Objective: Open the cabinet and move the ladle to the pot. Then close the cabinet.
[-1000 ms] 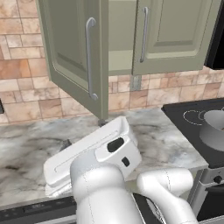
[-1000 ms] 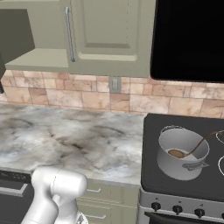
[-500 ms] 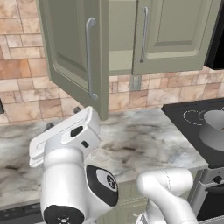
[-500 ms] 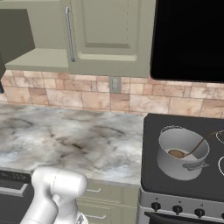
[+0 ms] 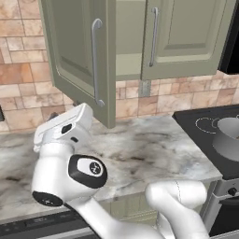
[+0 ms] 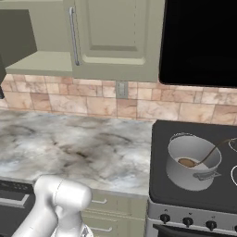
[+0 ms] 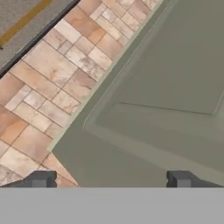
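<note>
The sage-green cabinet (image 5: 186, 37) has its left door (image 5: 77, 51) swung out over the counter, and the shelf inside (image 6: 41, 62) is bare. Its right door (image 6: 115, 37) is shut. The grey pot (image 6: 190, 169) stands on the stove's front-left burner. The ladle (image 6: 210, 155) rests in it, bowl down, handle leaning over the right rim. My hand (image 5: 63, 128) is raised at the left, just beside the open door's lower part. My gripper (image 7: 111, 179) is open and holds nothing. It faces the raised panel of the open door (image 7: 166, 87), with its fingertips (image 7: 41, 179) set wide apart.
A marble counter (image 6: 69, 148) runs left of the black stove (image 6: 162, 139). A dark microwave (image 6: 199, 41) hangs above the stove. Brick-tile backsplash (image 5: 18, 70) with a wall outlet (image 6: 121, 89) lies behind. My white arm (image 5: 74, 177) rises over the counter's front edge.
The arm has swung left: the hand went from the middle of the counter to the left, beside the open door. Pot, ladle and cabinet doors have not moved.
</note>
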Controlling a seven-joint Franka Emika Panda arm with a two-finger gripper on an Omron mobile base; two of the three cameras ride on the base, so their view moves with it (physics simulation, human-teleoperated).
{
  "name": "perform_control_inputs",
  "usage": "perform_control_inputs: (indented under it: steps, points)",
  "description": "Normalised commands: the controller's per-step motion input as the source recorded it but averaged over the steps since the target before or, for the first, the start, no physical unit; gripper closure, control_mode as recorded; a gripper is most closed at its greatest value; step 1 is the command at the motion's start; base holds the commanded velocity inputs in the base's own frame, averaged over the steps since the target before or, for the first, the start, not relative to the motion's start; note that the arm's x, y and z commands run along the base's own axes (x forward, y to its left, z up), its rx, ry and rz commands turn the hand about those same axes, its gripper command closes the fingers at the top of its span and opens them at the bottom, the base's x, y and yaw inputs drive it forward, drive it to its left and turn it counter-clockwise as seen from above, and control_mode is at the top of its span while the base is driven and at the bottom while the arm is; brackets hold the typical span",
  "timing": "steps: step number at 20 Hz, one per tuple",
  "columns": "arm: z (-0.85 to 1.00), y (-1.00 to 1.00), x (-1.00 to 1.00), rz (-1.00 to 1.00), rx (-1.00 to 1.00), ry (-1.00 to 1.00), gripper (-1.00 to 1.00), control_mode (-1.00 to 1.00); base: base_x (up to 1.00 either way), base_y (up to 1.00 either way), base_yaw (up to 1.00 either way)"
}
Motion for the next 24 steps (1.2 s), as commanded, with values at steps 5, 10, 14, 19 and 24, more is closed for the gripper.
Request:
perform_control_inputs:
  steps: [5,10,14,19,24]
  points:
    - [0.02,0.00,0.43,-0.27,-0.06,-0.12,-1.00,-1.00,0.00,0.00,0.00]
    - [0.22,-0.01,0.21,-0.29,-0.03,-0.10,-1.00,-1.00,0.00,0.00,0.00]
    - [0.47,-0.21,0.03,-0.26,0.00,-0.09,-1.00,-1.00,0.00,0.00,0.00]
    - [0.51,-0.47,0.00,-0.18,0.00,-0.01,-1.00,-1.00,0.00,0.00,0.00]
    - [0.35,-0.66,0.07,-0.07,0.00,0.00,-1.00,-1.00,0.00,0.00,0.00]
